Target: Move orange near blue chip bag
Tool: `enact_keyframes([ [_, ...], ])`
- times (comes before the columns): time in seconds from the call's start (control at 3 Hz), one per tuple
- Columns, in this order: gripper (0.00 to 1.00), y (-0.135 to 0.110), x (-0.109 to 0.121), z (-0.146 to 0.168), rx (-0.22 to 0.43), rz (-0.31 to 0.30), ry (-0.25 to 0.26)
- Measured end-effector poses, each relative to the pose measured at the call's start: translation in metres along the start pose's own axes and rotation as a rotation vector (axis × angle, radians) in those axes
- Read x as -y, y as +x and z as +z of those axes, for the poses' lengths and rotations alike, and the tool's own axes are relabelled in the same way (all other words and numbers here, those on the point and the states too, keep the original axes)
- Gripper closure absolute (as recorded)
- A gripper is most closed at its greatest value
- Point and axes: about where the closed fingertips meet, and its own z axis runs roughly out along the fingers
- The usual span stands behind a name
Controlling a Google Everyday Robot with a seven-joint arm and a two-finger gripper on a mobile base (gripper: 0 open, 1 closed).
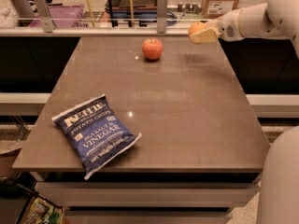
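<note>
Orange (pixel 196 27) is pinched in the gripper (pixel 201 33), whose fingers are closed around it, and is held in the air above the far right corner of the table (pixel 187 106). The arm (pixel 254 18) reaches in from the right side. A red apple (pixel 152 48) rests near the far edge, left of the gripper and apart from it. The blue chip bag (pixel 96 133) lies flat at the near left corner, its lower tip poking over the front edge. Open brown tabletop stretches between bag and apple and across the right half
</note>
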Motion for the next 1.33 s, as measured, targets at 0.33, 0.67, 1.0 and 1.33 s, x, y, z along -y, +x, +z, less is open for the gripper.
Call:
enact_keyframes([
  [0.33, 1.00, -0.016, -0.013, -0.021, -0.005, -0.009, -0.039],
  [0.67, 1.00, -0.028, -0.032, -0.039, -0.015, -0.020, -0.098],
  [1.0, 1.00, -0.040, -0.051, -0.055, -0.020, -0.042, -0.122],
  [1.33, 1.00, -0.050, -0.073, -0.069, -0.014, -0.066, -0.117],
])
